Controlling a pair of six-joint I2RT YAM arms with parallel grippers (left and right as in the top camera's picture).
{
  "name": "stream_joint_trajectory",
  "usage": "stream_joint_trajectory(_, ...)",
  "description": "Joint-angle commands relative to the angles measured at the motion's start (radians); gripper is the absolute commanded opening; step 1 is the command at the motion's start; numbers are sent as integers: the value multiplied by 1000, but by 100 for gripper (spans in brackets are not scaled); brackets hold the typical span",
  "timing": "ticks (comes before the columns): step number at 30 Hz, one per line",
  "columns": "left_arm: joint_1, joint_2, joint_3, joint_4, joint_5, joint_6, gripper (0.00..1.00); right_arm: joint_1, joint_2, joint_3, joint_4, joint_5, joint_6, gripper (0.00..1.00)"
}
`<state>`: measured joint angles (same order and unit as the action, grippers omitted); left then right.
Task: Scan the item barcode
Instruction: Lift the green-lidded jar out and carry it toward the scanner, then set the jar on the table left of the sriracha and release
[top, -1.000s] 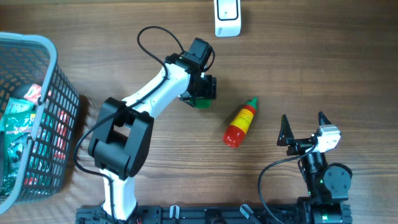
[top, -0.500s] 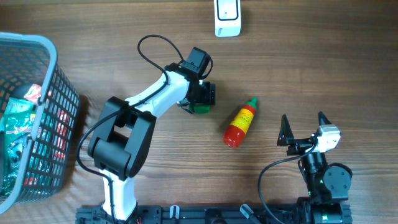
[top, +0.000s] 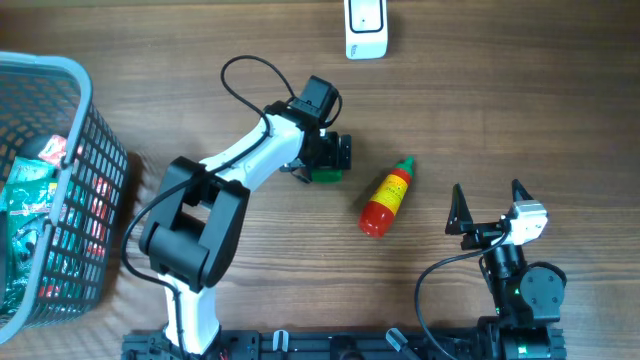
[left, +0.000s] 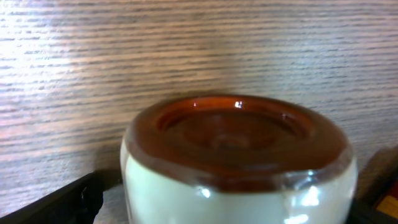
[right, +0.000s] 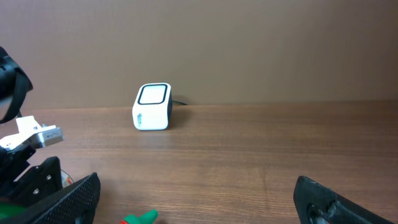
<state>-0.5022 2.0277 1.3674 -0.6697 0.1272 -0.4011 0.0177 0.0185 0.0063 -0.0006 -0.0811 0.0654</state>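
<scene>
A small container with a pale body and a brown end (left: 236, 143) fills the left wrist view; from overhead only its green side (top: 322, 174) peeks out under the gripper. My left gripper (top: 328, 160) straddles it with jaws open, and the left finger (left: 78, 198) stands apart from the container's side. A red sauce bottle (top: 386, 198) with a yellow label and green cap lies on the table to the right. The white barcode scanner (top: 365, 28) stands at the far edge. My right gripper (top: 487, 192) hovers open and empty near the front right.
A grey wire basket (top: 85, 120) with several packets stands at the left edge. In the right wrist view the scanner (right: 152, 106) sits ahead and the bottle's green cap (right: 140, 218) shows at the bottom. The wooden table (top: 520, 90) spreads beyond.
My left gripper has slid a little back toward me with the green-sided container under it, and its jaws have widened. The right arm and the bottle have not moved.
</scene>
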Motion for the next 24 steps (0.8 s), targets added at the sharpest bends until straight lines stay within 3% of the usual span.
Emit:
stream_joint_trajectory(1,9,-115,-11,-6,-18,2,100,-2,-1,-1,2,11,-10,100)
stream_joint_trajectory(12,116,-459,42,-34,-194,5,100,-2,-1,-1,2,11,-10,100)
stream_joint_trajectory(19,356,-755,60,-33,-204,35,100,-2,-1,-1,2,11,-10,100)
stream_joint_trajectory(24,502,-866,100,8,-204,34,100,-2,-1,-1,2,11,-10,100)
